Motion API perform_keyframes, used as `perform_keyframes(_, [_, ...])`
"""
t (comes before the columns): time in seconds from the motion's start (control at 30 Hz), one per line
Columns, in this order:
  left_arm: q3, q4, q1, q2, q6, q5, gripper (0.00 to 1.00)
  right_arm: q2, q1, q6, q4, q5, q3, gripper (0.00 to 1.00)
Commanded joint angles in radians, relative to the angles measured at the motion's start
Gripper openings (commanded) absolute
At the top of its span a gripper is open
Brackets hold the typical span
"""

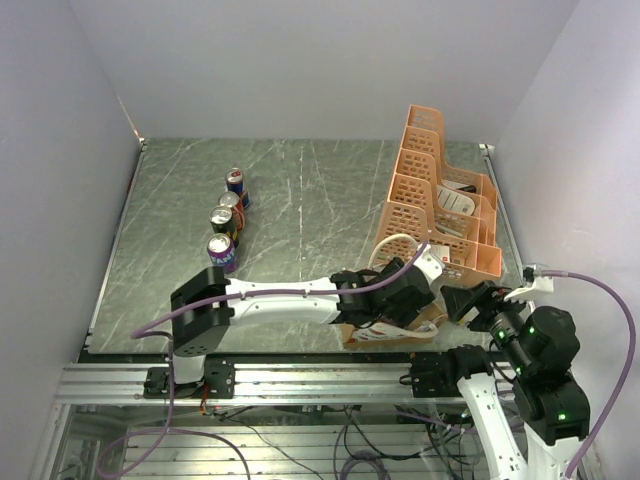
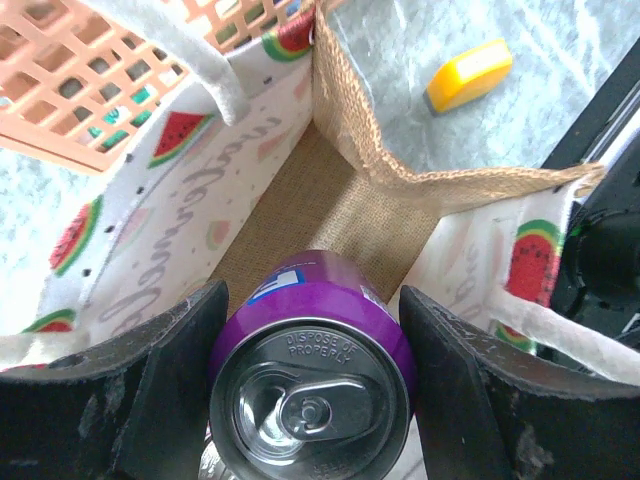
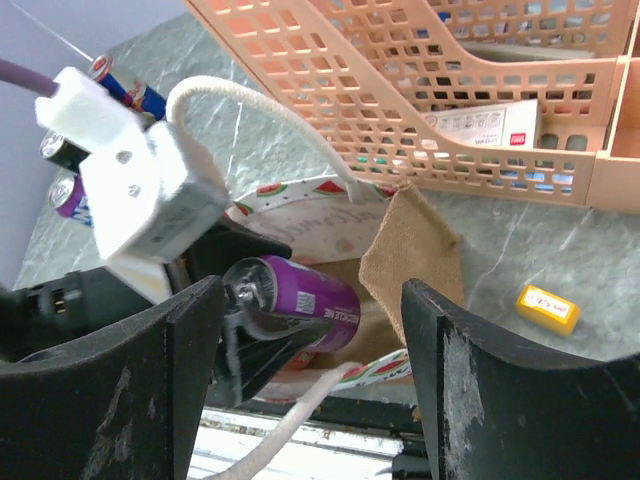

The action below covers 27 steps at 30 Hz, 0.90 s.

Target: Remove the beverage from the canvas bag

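Left end effector [image 2: 312, 300] is clamped on the beverage [image 2: 312, 400], one finger each side of the can wall just below the top rim. Right end effector [image 3: 310, 295] is spread wide with nothing in it, hanging just beside the canvas bag [image 2: 150, 200] on its right.

Location: the beverage is a purple can, still inside the bag's mouth with lining on both sides of it. Can't tell whether its base touches the bag floor. In the right wrist view it lies steeply tilted, tab end pointing away from the bag's burlap side.

Handling, my read:
- Thin aluminium wall, rigid enough if full, dents if over-squeezed. Can't tell full or empty.
- Smooth and slippery, so it could pivot between the fingers.
- Current grip, across the diameter near the top, looks right. Lower is blocked by the bag walls.
- The bag is soft: burlap floor, floppy watermelon-print lining, one corner folded outward. It will likely drag along with the can unless pinned.
- White loop handle [image 3: 250, 100] arches over the mouth and is a snag risk on the way out.

Containers:
- Bag: a second can partly visible inside, beneath the held one.
- Orange rack [image 1: 440, 190], just behind the bag: flat cartons or cards in its slots.
- Four more cans [image 1: 228, 222] stand in a row on the bench [image 1: 300, 190], well left of the bag.
- Small yellow block [image 3: 547, 307] lies near the bag's burlap side.
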Motion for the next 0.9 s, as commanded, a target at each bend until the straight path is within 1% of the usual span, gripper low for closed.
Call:
perform_keyframes(0.0, [0.060,0.017,0.003,-0.082,0.025,-0.046,0.07,0.015,-0.001,-0.029,0.085,0.045,0.000,0.71])
perform_keyframes(0.17, [0.097,0.003,0.003,-0.111,0.040,-0.074,0.07,-0.029,-0.001,-0.010,0.105,0.044,-0.042,0.72])
perform_keyframes(0.33, [0.094,0.011,0.003,-0.181,0.054,-0.095,0.07,-0.075,-0.002,-0.002,0.108,0.062,-0.056,0.78])
perform_keyframes(0.43, [0.077,0.004,0.003,-0.242,0.055,-0.126,0.07,-0.080,-0.002,0.009,0.111,0.074,-0.069,0.79])
perform_keyframes(0.53, [0.046,-0.004,0.006,-0.327,0.051,-0.188,0.07,-0.090,-0.001,0.019,0.129,0.054,-0.098,0.80])
perform_keyframes(0.7, [0.017,-0.031,0.009,-0.467,0.042,-0.225,0.07,-0.060,-0.001,0.031,0.142,0.049,-0.128,0.81])
perform_keyframes(0.73, [0.008,-0.037,0.009,-0.496,0.036,-0.235,0.07,-0.057,-0.002,0.031,0.146,0.050,-0.134,0.82])
perform_keyframes(0.87, [-0.040,-0.104,0.011,-0.603,0.003,-0.313,0.07,-0.044,-0.001,0.044,0.151,0.078,-0.137,0.95])
